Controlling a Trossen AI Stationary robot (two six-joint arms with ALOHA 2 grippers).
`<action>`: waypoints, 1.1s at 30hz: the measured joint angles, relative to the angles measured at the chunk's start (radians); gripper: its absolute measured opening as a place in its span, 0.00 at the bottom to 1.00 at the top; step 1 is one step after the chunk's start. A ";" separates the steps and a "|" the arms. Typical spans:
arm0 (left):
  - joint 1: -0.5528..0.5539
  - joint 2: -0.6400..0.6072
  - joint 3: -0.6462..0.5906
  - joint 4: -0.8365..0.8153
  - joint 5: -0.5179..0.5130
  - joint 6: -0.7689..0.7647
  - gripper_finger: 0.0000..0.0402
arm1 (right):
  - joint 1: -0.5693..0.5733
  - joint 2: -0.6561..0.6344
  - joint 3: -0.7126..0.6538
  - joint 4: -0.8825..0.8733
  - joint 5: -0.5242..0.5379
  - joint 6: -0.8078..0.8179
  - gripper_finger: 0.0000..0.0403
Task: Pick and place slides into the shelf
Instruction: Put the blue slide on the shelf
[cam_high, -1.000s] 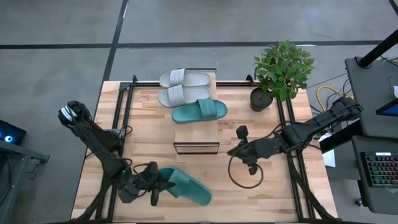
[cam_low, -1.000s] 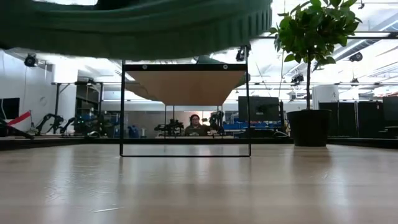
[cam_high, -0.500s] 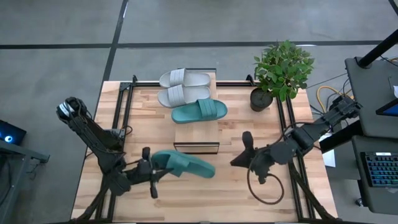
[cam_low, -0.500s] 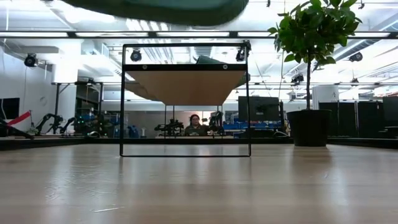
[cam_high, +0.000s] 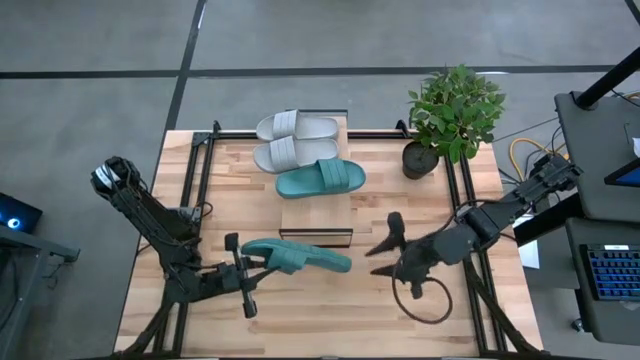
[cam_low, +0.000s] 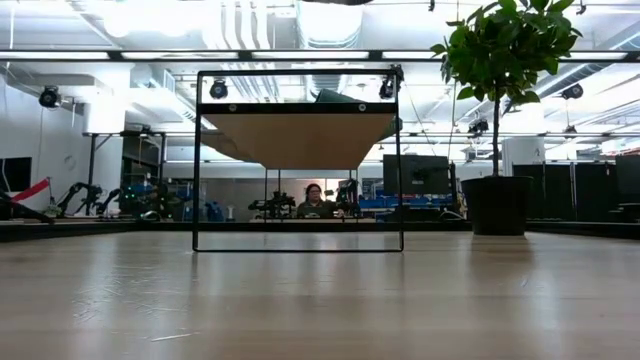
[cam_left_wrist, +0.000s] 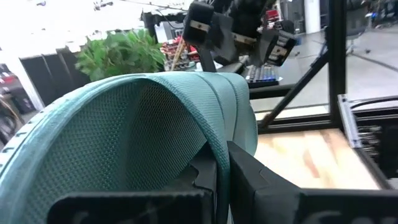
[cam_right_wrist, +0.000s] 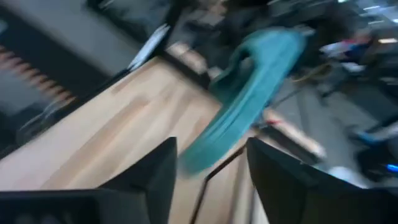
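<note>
Teal slide (cam_high: 297, 256) pinched at its toe in left claw (cam_high: 243, 272); right claw (cam_high: 385, 243) spread

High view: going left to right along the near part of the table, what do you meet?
Left gripper → teal slide it holds → right gripper, open.

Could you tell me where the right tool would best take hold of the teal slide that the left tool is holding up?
Probably the free heel end of the teal slide, approached from the right tool's own side: the left tool grips the other end, and this end points toward the open right tool.
</note>
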 joint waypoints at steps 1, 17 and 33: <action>0.006 0.000 0.000 0.011 0.000 0.022 0.00 | -0.008 0.000 0.000 0.032 0.015 0.003 0.49; 0.102 -0.005 0.002 0.094 0.003 0.280 0.00 | -0.243 0.011 -0.001 0.057 -0.238 0.148 0.60; 0.160 0.021 0.047 0.099 0.076 0.381 0.00 | -0.276 0.056 0.000 0.084 -0.130 0.031 0.62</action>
